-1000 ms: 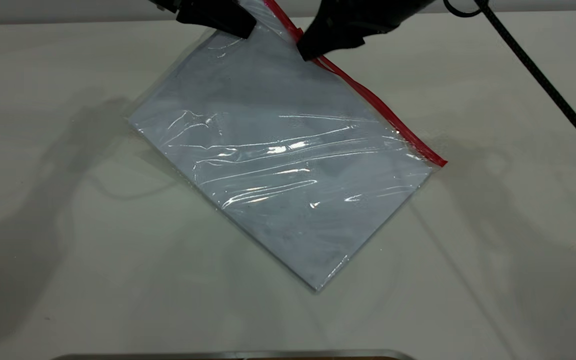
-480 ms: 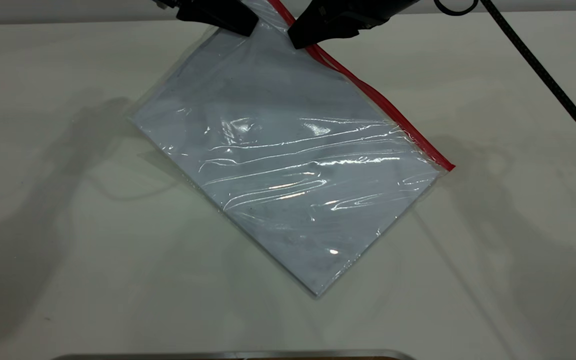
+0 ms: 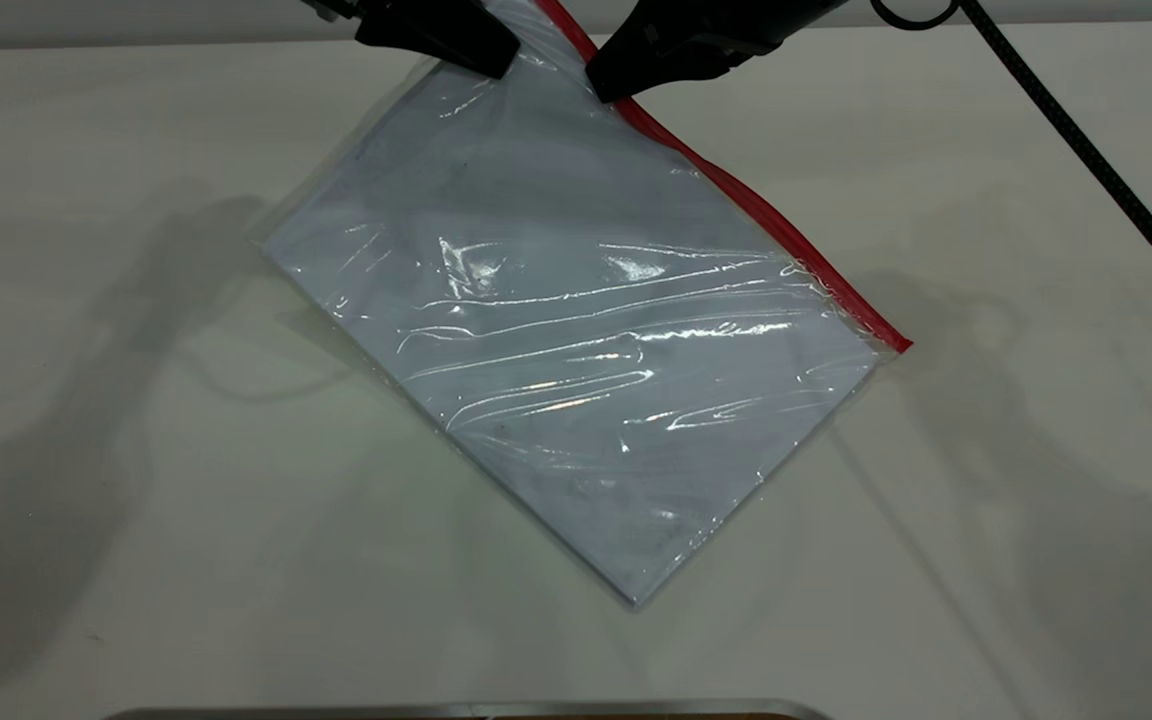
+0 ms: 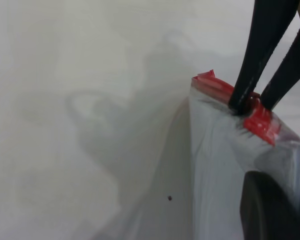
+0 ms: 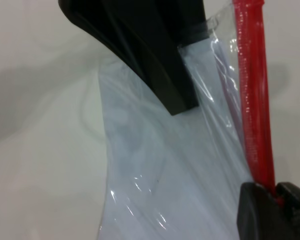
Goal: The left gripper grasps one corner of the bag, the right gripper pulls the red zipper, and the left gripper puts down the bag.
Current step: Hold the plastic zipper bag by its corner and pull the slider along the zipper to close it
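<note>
The bag (image 3: 576,330) is a clear, wrinkled pouch, tilted up at its far end, with its near corner resting on the table (image 3: 86,480). My left gripper (image 3: 491,62) is shut on the bag's raised far end by the red-ended corner (image 4: 206,80); one of its fingers (image 4: 270,205) shows dark through the plastic. The red zipper (image 3: 766,220) runs down the bag's right edge. My right gripper (image 3: 604,92) is shut on that red strip (image 5: 252,100) close to the left gripper (image 5: 180,100). Its fingertips (image 5: 250,200) pinch the strip from both sides. The slider tab is hidden.
A thick black cable (image 3: 1086,160) trails from the right arm across the table's far right. A metal edge (image 3: 466,710) lies along the near side of the table. The arms' shadows fall on the table to the left and right of the bag.
My right gripper has slid a little toward the far end of the red strip. The bag's right red corner has shifted slightly nearer and to the right. The left gripper has held still.
</note>
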`<action>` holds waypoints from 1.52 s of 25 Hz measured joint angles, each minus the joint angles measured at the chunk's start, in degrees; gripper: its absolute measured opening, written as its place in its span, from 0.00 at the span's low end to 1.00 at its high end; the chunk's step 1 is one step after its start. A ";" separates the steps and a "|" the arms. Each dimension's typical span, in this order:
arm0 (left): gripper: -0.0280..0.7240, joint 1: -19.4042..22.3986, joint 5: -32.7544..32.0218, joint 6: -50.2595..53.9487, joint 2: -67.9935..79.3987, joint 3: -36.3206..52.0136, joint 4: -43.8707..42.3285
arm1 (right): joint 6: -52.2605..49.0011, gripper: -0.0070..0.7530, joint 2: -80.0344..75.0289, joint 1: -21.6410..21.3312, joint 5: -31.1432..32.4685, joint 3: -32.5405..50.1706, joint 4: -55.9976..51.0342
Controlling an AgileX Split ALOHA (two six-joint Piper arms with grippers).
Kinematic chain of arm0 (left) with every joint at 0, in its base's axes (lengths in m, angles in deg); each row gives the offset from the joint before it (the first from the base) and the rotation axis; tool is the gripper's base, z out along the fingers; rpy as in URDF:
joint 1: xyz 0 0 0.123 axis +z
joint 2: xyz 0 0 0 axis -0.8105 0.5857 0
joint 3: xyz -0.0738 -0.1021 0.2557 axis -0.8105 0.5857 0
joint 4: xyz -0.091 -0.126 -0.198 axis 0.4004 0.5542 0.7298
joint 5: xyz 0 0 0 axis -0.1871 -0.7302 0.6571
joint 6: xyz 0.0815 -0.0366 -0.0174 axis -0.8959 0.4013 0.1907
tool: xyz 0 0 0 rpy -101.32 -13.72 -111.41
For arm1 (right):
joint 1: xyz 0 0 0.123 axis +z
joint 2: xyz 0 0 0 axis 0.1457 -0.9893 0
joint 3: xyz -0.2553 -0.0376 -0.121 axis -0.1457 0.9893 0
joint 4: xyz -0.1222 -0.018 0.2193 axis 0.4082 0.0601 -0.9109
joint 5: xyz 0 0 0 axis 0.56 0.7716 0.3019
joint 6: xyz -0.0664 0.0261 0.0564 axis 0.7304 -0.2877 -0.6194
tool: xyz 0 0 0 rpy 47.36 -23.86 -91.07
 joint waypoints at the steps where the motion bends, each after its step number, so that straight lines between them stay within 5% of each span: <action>1: 0.11 0.00 0.00 0.00 0.00 0.00 -0.04 | -0.08 0.07 0.00 0.00 0.00 0.00 0.43; 26: 0.11 -0.22 -0.40 0.04 0.00 -0.10 -0.47 | -6.63 0.12 0.30 0.09 -0.29 -0.37 9.95; 38: 0.11 0.11 -0.10 0.18 0.12 -0.43 -0.50 | -6.67 0.14 -0.43 0.03 -7.20 4.59 12.06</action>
